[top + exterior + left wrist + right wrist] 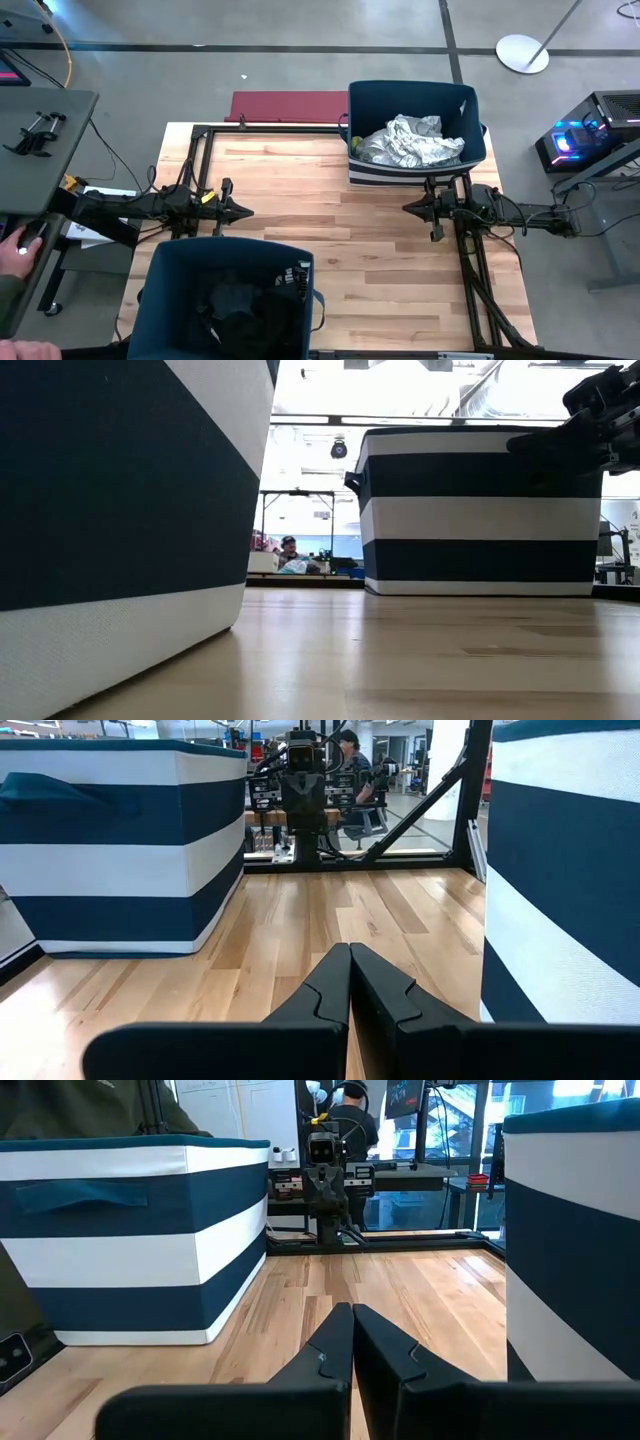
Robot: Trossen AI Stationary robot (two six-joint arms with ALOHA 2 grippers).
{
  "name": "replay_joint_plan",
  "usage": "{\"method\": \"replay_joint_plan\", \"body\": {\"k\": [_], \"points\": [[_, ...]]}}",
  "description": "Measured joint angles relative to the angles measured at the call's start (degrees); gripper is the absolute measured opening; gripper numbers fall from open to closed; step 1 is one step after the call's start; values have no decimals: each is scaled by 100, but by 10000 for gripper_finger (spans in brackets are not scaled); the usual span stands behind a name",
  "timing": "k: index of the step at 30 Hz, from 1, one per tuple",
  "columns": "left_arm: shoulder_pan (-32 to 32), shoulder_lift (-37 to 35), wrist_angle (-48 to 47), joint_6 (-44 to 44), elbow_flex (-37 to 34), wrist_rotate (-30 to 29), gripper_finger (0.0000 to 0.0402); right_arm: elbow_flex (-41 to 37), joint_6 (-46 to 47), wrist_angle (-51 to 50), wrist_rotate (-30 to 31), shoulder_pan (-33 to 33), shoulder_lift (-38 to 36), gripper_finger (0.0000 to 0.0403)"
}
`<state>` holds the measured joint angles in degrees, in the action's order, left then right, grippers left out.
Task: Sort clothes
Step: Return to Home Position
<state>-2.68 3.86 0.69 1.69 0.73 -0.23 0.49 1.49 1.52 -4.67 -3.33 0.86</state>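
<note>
Left gripper (243, 211) and right gripper (410, 207) sat pinched closed, empty, parked toward the table's (330, 245) side edges, probably because the clothes (412, 141) were all binned.

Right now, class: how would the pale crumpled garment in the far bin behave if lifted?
The pale garment lies in crumpled folds, so it is probably floppy and would drape. It looks thin, so likely light.
</note>
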Motion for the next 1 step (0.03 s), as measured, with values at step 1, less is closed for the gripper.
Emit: {"method": "replay_joint_plan", "body": {"k": [1], "points": [[0, 0, -2, 0, 0, 0, 0, 0, 1, 1, 0, 0, -1, 0]]}}
